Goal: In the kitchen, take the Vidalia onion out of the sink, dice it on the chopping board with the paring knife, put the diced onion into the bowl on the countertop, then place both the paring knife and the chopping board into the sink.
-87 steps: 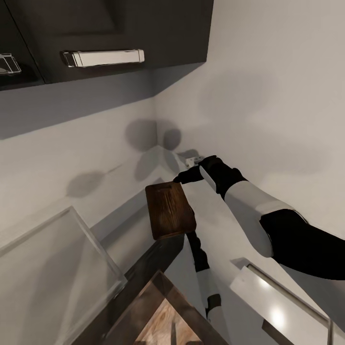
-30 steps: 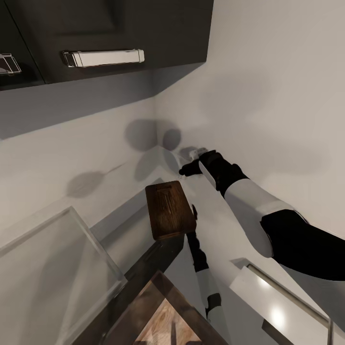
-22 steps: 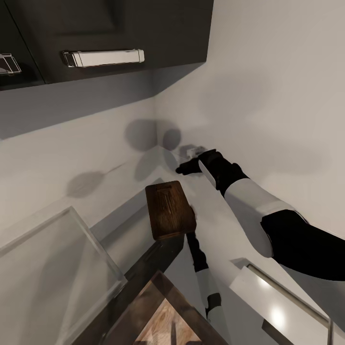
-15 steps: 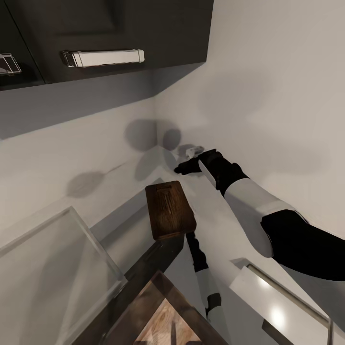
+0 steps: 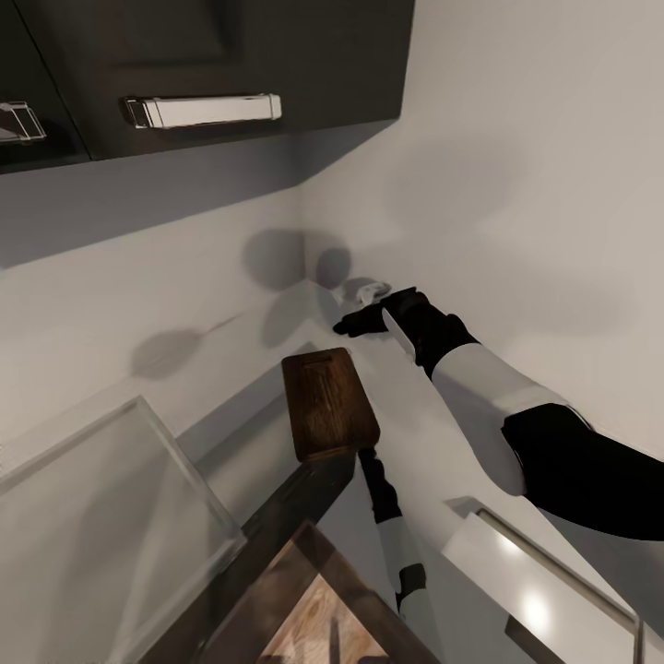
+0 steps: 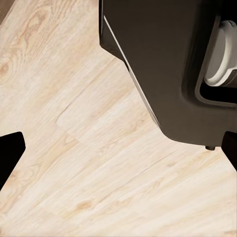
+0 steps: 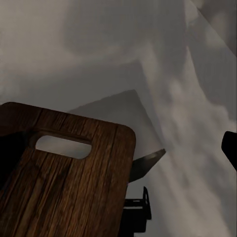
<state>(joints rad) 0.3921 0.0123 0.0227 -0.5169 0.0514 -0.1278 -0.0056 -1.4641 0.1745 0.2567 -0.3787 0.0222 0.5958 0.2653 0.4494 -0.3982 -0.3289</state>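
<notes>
Up by the wall corner your right gripper (image 5: 355, 322) hangs just past the far end of the chopping board (image 5: 328, 417), jaws look spread with nothing in them, though it's hard to be sure. Left gripper's fingers (image 6: 10, 150) stand wide over wooden floor. One board, zero onion, knife or bowl showing, so I'd guess you're between steps; next you need eyes on the sink.

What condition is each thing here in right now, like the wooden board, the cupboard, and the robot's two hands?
chopping board: lying flat on the countertop, bare, slot handle toward the wall corner.
upper cabinet: door closed.
right gripper: hanging past the board's far end near the wall corner, fingers apart, holding nothing.
left gripper: pointing down at the pale wood floor, fingers wide apart, holding nothing.
</notes>
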